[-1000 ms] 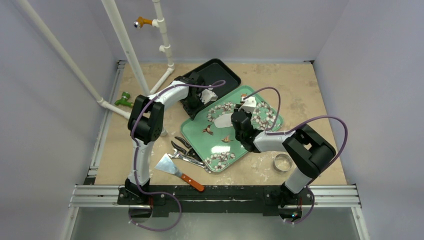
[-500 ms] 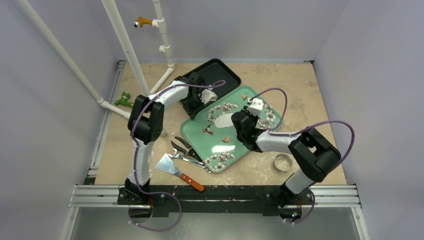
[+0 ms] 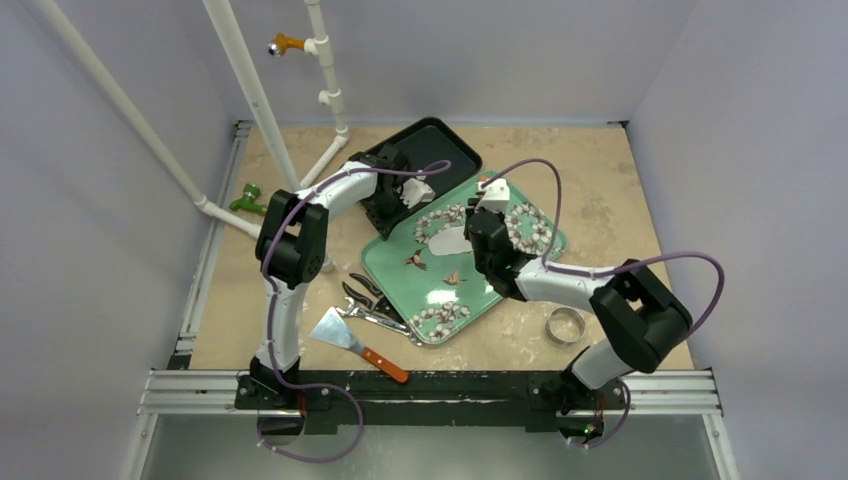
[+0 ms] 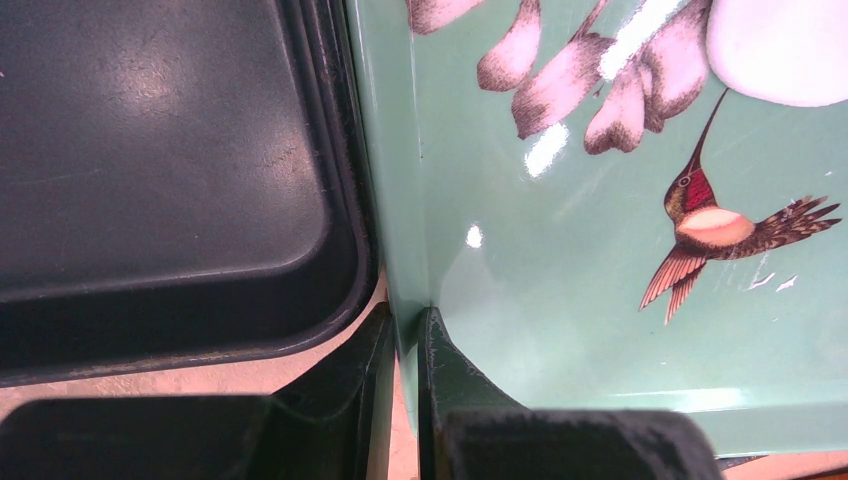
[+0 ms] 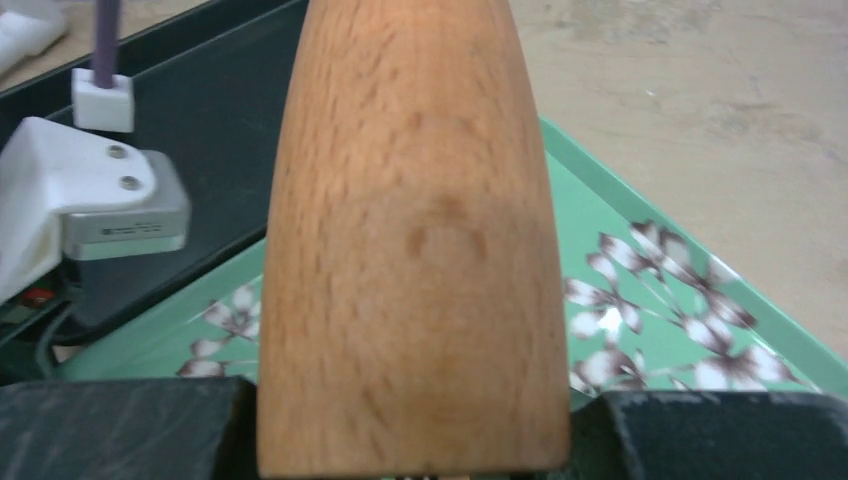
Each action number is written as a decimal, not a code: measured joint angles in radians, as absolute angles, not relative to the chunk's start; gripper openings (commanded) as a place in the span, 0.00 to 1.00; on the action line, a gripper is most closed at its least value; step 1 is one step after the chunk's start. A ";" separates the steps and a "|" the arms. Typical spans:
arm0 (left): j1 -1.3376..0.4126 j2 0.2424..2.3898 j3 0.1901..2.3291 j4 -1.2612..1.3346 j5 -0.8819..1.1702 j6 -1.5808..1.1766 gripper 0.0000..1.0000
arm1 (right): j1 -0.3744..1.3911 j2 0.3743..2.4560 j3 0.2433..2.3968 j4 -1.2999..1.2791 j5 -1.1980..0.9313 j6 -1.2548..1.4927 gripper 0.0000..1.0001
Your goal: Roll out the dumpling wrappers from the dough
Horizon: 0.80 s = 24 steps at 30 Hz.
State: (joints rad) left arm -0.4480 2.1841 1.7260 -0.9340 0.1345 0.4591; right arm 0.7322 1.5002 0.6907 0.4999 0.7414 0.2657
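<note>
A flat white dumpling wrapper (image 3: pixel 449 240) lies on the green flowered tray (image 3: pixel 400 268), just left of my right gripper (image 3: pixel 480 228). That gripper (image 5: pixel 415 430) is shut on a thick wooden rolling pin (image 5: pixel 415 230), which points away over the tray toward the black tray. My left gripper (image 4: pixel 405 325) is shut on the green tray's raised rim (image 4: pixel 400 200) where it meets the black tray. The left wrist view catches the wrapper's edge (image 4: pixel 785 50) at the top right. From above, the left gripper (image 3: pixel 395 215) sits at the tray's far-left edge.
A black tray (image 3: pixel 440 145) lies behind the green one. On the table are a metal ring (image 3: pixel 566 325) at the right, dark tongs (image 3: pixel 375 305) and a scraper (image 3: pixel 345 335) near the front. White pipes (image 3: pixel 250 90) rise at the back left.
The right wrist swung a little right over the green tray, then back left and farther away, while its elbow shifted right. The left arm has not moved.
</note>
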 measured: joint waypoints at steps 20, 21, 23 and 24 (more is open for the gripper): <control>-0.448 2.184 1.726 -0.934 0.134 0.460 0.00 | 0.720 1.685 0.677 0.670 0.742 0.418 0.00; -0.448 2.184 1.726 -0.934 0.134 0.460 0.00 | 0.720 1.676 0.669 0.667 0.749 0.433 0.00; -0.448 2.184 1.726 -0.934 0.134 0.460 0.00 | 0.720 1.653 0.651 0.654 0.762 0.455 0.00; -0.448 2.184 1.726 -0.934 0.134 0.460 0.00 | 0.717 1.641 0.641 0.649 0.769 0.464 0.00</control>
State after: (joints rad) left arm -0.4480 2.1841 1.7260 -0.9340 0.1345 0.4603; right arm 0.7174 1.6409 0.6411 0.6487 0.7689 0.4644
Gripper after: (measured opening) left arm 0.088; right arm 0.262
